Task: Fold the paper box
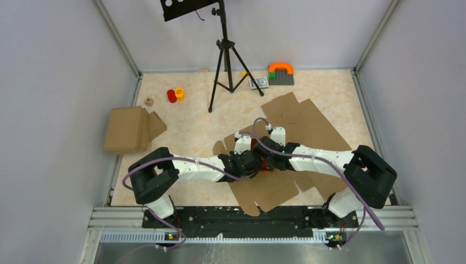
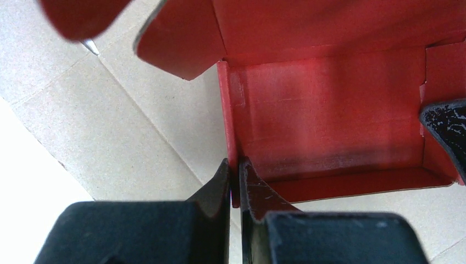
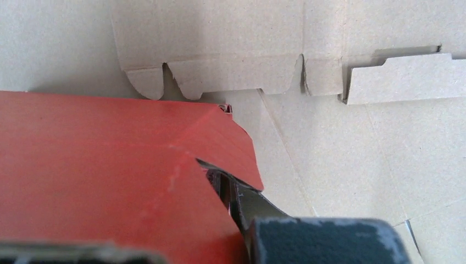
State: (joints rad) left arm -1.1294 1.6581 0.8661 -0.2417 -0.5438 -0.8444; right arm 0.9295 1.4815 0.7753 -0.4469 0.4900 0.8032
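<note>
Box sits between the two sets of jaws, on the brown sheets, held at both ends.

Left jaws are pressed together on one end wall. They pinch its top edge, with thin red card in the slit between them.

Right jaws are closed too, and look clamped on the opposite end wall. One dark finger shows inside the box at that end. In the right wrist view, red card runs into their gap.

Progress, my read: past halfway.
- Done: floor and walls stand up as a tray, corners formed.
- Left to do: lid panel and rounded flaps beyond the left jaws are splayed open, not tucked.
- Unclear: a small side tab by the right jaws may be loose; I cannot tell if it is seated.

Orientation:
- Mouth is open toward the left wrist camera, upward as far as I judge.
- Long axis runs from one set of jaws to the other, roughly left to right across the table.
- Lid hinge lies on the long side away from the left jaws.
</note>
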